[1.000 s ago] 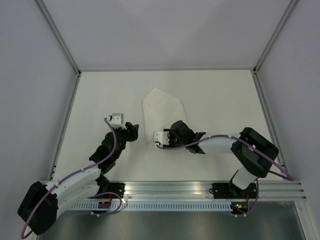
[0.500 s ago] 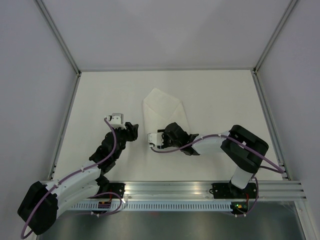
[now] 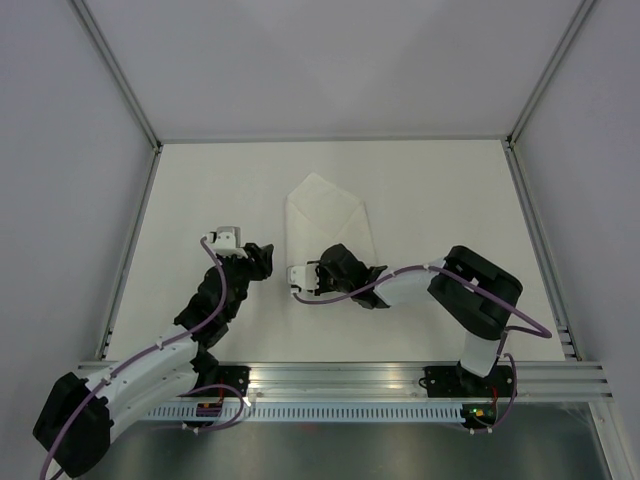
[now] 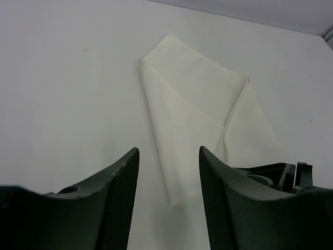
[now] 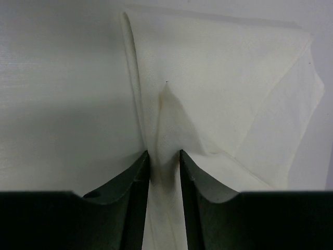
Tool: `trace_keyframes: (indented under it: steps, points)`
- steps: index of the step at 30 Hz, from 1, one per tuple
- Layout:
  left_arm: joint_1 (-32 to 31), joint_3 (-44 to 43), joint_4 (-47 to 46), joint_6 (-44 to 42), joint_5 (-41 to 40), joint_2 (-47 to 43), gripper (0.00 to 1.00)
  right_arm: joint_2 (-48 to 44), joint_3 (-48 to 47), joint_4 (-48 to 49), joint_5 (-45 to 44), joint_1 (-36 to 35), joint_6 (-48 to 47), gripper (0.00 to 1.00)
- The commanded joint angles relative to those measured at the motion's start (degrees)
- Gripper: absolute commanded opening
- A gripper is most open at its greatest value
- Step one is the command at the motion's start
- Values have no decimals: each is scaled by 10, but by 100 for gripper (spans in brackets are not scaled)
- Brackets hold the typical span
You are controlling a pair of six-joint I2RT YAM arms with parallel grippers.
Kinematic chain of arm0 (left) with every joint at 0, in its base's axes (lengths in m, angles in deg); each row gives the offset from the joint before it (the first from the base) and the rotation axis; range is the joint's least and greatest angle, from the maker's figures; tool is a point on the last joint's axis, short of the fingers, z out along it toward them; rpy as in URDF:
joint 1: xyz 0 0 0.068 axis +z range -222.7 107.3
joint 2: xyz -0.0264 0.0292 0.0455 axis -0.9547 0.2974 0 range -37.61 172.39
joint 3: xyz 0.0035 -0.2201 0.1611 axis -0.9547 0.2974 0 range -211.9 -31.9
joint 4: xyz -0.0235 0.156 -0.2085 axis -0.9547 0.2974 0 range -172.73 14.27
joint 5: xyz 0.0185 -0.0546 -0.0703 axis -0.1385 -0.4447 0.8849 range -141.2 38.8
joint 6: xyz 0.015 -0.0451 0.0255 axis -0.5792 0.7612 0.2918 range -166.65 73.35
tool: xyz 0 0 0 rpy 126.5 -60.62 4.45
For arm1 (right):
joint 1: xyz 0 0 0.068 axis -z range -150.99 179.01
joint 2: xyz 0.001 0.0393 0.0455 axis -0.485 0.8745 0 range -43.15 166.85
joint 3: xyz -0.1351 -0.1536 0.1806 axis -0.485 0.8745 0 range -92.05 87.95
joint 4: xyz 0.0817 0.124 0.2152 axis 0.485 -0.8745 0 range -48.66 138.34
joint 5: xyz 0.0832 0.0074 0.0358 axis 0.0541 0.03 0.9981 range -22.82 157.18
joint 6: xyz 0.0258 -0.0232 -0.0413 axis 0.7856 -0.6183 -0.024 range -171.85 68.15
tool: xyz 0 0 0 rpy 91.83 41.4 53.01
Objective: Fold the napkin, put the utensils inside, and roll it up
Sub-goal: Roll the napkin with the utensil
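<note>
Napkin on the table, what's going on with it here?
The right claw pinches the near edge of the partly folded white napkin, bunching the cloth into a small ridge. The left claw hangs open just left of the napkin, touching nothing.

Each arm has white links, black joints and a purple cable, while the left gripper and right gripper are matte black.
</note>
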Motion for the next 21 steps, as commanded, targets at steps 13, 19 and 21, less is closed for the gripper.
trace_keyframes:
  steps: [13, 19, 21]
  points:
    - [2, -34, 46, -12, -23, -42, 55, 53, -47, -114, 37, -8, 53, 6]
    - [2, -42, 63, -18, -19, -51, 53, 61, -82, -175, 95, 5, 84, 0]
    - [2, -44, 67, -22, -17, -55, 51, 61, -98, -207, 122, 16, 95, 1]
